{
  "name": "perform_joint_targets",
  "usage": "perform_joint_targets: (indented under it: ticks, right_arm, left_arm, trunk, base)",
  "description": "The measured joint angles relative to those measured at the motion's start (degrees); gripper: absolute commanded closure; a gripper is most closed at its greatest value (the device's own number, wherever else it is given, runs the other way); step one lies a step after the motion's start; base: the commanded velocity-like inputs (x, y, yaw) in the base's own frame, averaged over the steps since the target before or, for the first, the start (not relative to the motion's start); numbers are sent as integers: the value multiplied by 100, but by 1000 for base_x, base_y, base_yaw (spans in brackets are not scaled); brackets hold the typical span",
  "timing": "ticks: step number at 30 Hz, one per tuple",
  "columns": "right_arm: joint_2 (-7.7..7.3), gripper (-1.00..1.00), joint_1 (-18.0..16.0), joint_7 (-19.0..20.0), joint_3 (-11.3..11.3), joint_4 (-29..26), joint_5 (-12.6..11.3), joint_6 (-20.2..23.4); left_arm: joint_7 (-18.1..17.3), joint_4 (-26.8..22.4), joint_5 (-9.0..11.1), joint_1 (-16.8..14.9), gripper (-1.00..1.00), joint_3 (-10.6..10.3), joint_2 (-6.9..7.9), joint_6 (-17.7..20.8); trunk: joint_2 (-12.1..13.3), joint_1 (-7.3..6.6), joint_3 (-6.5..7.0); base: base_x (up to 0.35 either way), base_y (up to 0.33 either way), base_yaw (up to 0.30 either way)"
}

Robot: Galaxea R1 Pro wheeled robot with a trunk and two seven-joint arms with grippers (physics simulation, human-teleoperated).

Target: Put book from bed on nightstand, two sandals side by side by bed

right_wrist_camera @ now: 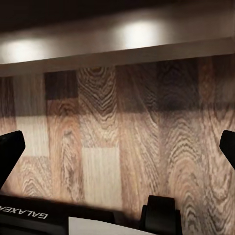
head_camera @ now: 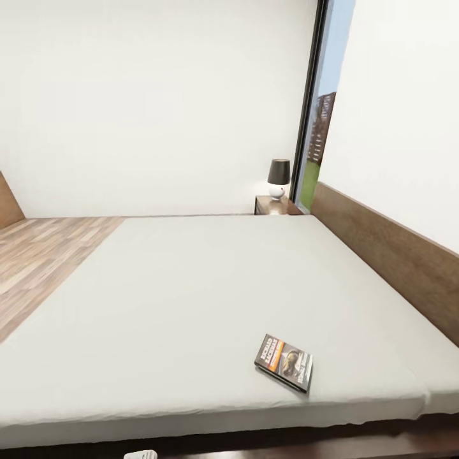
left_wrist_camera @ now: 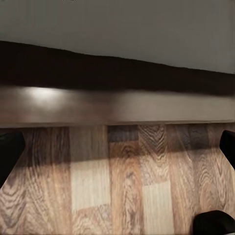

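The book (head_camera: 284, 361), a thin dark paperback with an orange band, lies flat on the light-grey mattress of the bed (head_camera: 191, 287), near its front right corner. A dark nightstand (head_camera: 271, 205) stands beyond the bed's far corner by the headboard (head_camera: 395, 261). The sandals are out of view. My left gripper (left_wrist_camera: 117, 149) hangs open over the plank floor in front of the bed's dark frame (left_wrist_camera: 117, 105). My right gripper (right_wrist_camera: 117, 149) is open too, above the floor beside the same frame (right_wrist_camera: 117, 44). Nothing sits between either pair of fingers.
A small lamp (head_camera: 278, 178) with a black shade stands on the nightstand. A tall black-framed window (head_camera: 322, 115) rises behind it. Wood-plank floor (head_camera: 38, 261) runs along the bed's left side to the white wall.
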Motion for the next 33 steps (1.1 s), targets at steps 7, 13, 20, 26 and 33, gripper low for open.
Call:
perform_joint_targets:
  ticks: [7,13,20,26,33]
  right_arm:
    - [0,-100,0,0,0,0,0,0]
    - [0,-100,0,0,0,0,0,0]
    - [0,-100,0,0,0,1,0,0]
    - [0,-100,0,0,0,1,0,0]
    - [0,-100,0,0,0,0,0,0]
  left_arm:
    - [0,-1,1,0,-100,-1,1,-1]
    - [0,-1,0,0,-100,0,1,-2]
    - [0,-2,0,0,-100,0,1,3]
    - [0,-1,0,0,-100,0,1,3]
    - [0,-3,0,0,-100,0,1,2]
  trunk:
    - [0,-1,0]
    - [0,0,0]
    - [0,-1,0]
    - [0,0,0]
    - [0,0,0]
  base:
    - [133,-61,1]
    - [62,-20,0]
    - [59,-2,0]
    - [141,0,0]
    - [14,0,0]
